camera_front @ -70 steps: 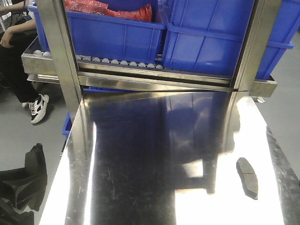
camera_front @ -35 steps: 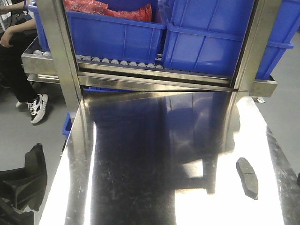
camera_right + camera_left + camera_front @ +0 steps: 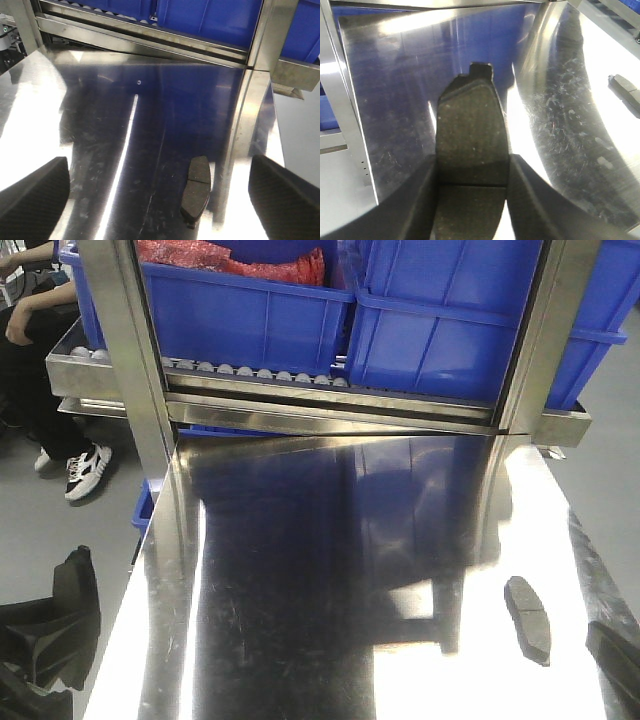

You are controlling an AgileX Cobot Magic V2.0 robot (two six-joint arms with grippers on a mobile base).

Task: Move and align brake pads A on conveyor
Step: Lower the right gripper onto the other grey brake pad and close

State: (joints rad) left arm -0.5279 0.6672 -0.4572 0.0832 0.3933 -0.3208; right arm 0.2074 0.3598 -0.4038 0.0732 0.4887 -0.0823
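My left gripper is shut on a grey-brown brake pad, which sticks out forward above the shiny steel table, cross groove between the fingers. A second brake pad lies flat on the table near its right edge; it also shows as a pad in the right wrist view and at the far right of the left wrist view. My right gripper hangs open above it, fingers wide apart, the pad nearer the right finger. The conveyor is the steel table itself.
A roller rack with blue bins stands behind the table, between two steel posts. A seated person's leg and shoe are at the far left. The left arm's dark body sits at the table's front left corner.
A dark part of my right gripper has come into the front view's bottom right corner, close to the lying pad. The person's shoe shifted slightly. The left arm has not moved.
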